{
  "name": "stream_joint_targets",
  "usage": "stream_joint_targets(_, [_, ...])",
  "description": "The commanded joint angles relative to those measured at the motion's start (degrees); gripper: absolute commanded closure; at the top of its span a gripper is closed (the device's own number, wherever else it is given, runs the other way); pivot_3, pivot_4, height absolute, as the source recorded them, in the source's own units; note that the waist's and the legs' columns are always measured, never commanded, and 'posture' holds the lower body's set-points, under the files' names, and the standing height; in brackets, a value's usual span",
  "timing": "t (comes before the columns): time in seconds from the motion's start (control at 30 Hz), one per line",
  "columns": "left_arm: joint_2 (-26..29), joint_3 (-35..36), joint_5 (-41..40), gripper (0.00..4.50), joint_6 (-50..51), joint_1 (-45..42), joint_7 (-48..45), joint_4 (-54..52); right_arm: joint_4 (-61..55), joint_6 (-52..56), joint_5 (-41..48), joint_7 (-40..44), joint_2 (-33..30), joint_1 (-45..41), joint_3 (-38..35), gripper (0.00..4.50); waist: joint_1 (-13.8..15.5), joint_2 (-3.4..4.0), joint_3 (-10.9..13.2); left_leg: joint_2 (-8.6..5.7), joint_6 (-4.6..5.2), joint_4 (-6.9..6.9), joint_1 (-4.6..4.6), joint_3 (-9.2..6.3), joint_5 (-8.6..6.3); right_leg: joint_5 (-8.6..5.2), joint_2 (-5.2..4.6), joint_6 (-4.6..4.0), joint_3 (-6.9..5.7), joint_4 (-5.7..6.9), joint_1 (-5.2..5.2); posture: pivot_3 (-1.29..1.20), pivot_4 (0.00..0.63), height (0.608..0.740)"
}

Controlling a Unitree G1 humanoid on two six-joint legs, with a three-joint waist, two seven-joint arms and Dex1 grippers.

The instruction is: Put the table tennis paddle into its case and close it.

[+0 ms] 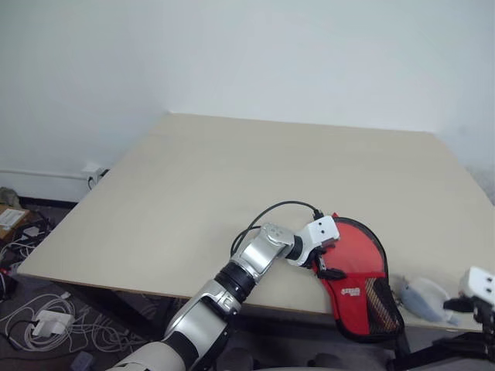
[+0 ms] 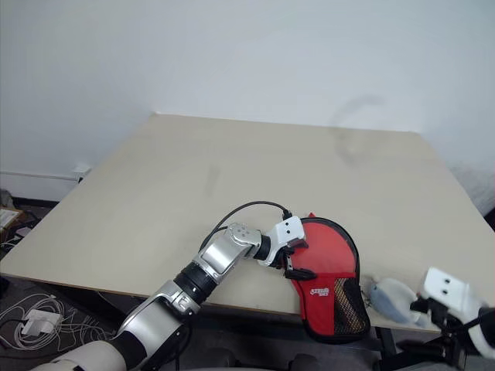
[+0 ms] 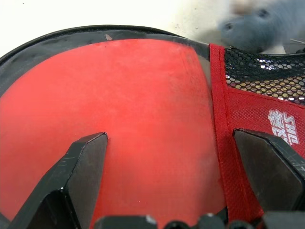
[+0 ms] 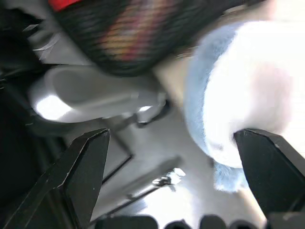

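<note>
The left hand [image 1: 325, 267] rested with fingers spread wide on the red case [image 1: 362, 282], which lay closed at the table's [image 1: 193, 185] near right edge. Off that edge, the right hand [image 2: 441, 313] hung wide open beside a pale blue plush toy [image 2: 393, 297].

Beige table [image 1: 232, 185] w/ bare top, white wall [image 1: 247, 54] behind. Pale blue-grey plush toy [image 1: 424, 298] on table's near edge, just beside right pincer, well apart from left pincer. Tangle of white cables + adapter [image 1: 42, 321] on floor, far out past left pincer's arm side.
</note>
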Motion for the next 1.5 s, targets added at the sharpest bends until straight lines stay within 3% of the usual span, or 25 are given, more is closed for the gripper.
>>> stream_joint_targets(0.03, [0.6,-2.8,1.9,0.00,2.2,1.8,-0.7,5.3,0.0,1.5,2.4,-1.9,-0.9,-5.7,-1.1,0.03,0.0,0.01,0.0,0.00,0.00,-0.01,-0.01,-0.02,0.00,0.00,0.00,0.00,-0.02,-0.01,0.00,0.00,0.000,0.716])
stream_joint_targets(0.47, [0.9,-2.5,2.3,0.00,1.6,1.4,-0.1,5.6,7.7,-0.9,-3.0,-15.6,4.7,-18.7,19.1,0.03,-0.1,0.05,0.0,0.00,-0.01,-0.01,-0.02,-0.02,0.01,0.05,-0.05,-0.03,-0.01,-0.10,0.02,0.00,0.000,0.716])
stream_joint_targets(0.57, [1.2,-2.3,2.3,0.00,1.7,1.5,0.1,5.4,10.6,-1.6,-4.1,-18.0,5.4,-21.1,20.5,0.66,0.0,0.09,-0.1,-0.05,-0.06,-0.01,-0.03,-0.03,0.04,0.05,-0.03,-0.04,-0.03,-0.14,0.01,0.00,0.000,0.716])
stream_joint_targets(0.73, [1.3,-1.9,2.2,0.00,2.1,1.6,0.5,5.3,12.2,-2.8,-3.8,-17.1,3.9,-20.4,20.6,2.42,0.0,0.11,-0.1,-0.08,-0.22,-0.02,-0.04,-0.03,0.13,0.06,-0.01,-0.05,-0.03,-0.18,0.02,0.00,0.000,0.716])
stream_joint_targets(0.87, [1.1,-1.8,2.1,0.00,2.1,1.6,0.9,5.4,12.5,2.0,1.0,-13.7,2.6,-21.1,17.7,3.60,0.0,0.12,-0.1,-0.08,-0.03,-0.02,-0.03,-0.03,0.02,0.07,-0.01,-0.05,-0.04,-0.19,0.02,0.00,0.000,0.716])
stream_joint_targets(0.97, [1.0,-1.8,2.0,0.00,2.3,1.6,0.8,5.5,11.1,4.0,3.6,-9.7,0.4,-17.2,15.1,4.21,0.1,0.14,0.0,-0.07,-0.03,-0.02,-0.06,-0.05,0.02,0.07,-0.02,-0.06,-0.05,-0.21,0.02,0.00,0.000,0.716])
stream_joint_targets(1.17, [0.6,-1.8,1.8,0.00,2.4,1.8,0.8,5.6,7.4,10.2,9.0,-6.7,-0.2,-9.4,11.0,4.30,0.7,0.28,0.0,-0.02,0.04,-0.04,-0.15,-0.13,-0.02,0.07,-0.11,-0.05,-0.11,-0.33,0.00,0.00,0.000,0.716])
stream_joint_targets(1.5, [0.4,-2.0,1.7,0.00,2.1,1.5,0.4,6.4,0.2,3.7,7.2,-6.1,3.0,7.0,7.9,4.31,1.7,0.26,0.0,-0.06,0.05,-0.15,-0.16,-0.20,-0.06,0.05,-0.06,-0.02,-0.26,-0.44,0.03,0.00,0.000,0.716])
